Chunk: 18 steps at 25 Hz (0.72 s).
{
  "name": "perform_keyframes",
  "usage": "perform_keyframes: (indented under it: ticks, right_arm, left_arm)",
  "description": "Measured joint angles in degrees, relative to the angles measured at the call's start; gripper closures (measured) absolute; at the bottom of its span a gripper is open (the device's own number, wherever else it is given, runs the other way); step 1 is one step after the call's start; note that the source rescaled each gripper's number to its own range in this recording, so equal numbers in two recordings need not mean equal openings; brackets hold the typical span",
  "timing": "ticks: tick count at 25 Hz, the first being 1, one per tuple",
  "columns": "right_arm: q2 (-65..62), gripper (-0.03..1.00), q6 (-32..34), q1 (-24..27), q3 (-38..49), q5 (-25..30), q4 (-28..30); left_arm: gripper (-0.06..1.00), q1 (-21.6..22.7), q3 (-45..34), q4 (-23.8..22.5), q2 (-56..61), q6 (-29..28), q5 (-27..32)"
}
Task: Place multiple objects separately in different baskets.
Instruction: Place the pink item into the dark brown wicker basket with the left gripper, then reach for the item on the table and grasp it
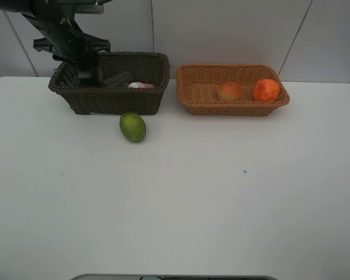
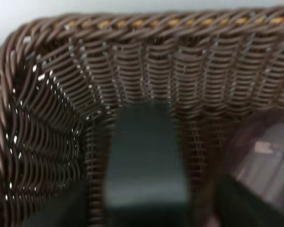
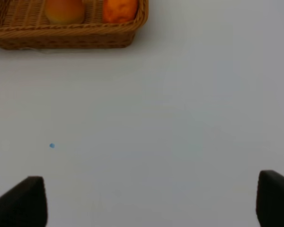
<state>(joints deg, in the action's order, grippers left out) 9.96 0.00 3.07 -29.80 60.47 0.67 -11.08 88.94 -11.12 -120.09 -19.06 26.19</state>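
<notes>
Left gripper (image 1: 88, 71) hangs inside the dark brown basket (image 1: 114, 99) at the table's far left, down at the corner where the dark grey-green bottle (image 2: 144, 156) lies blurred between its fingers; whether they grip it cannot be told. Right gripper (image 3: 151, 201) waits spread wide and empty over bare table. Green citrus (image 1: 132, 126) sits loose just before the dark basket, nearer the left arm, well apart from the light orange-tan basket (image 1: 192, 96).

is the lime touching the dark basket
Touching, or very nearly. The high view shows no bare white table between the lime and the dark basket.
</notes>
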Motion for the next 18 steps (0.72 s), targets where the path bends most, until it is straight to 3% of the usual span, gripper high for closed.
perform_keyframes:
  ticks: [1,2,4,13,18]
  right_arm:
    - [0.0,0.06,0.0,0.0,0.0,0.0,0.0]
    - [0.0,0.06,0.0,0.0,0.0,0.0,0.0]
    - [0.0,0.06,0.0,0.0,0.0,0.0,0.0]
    - [0.0,0.06,0.0,0.0,0.0,0.0,0.0]
    - [0.0,0.06,0.0,0.0,0.0,0.0,0.0]
  left_arm:
    - [0.15,0.0,0.0,0.0,0.0,0.0,-0.3]
    - [0.05,0.0,0.0,0.0,0.0,0.0,-0.3]
    - [-0.02,0.0,0.0,0.0,0.1,0.0,-0.5]
    - [-0.05,-0.5,0.0,0.2,5.7,-0.1,1.6]
    - [-0.05,-3.7,0.2,0.3,9.0,-0.1,6.2]
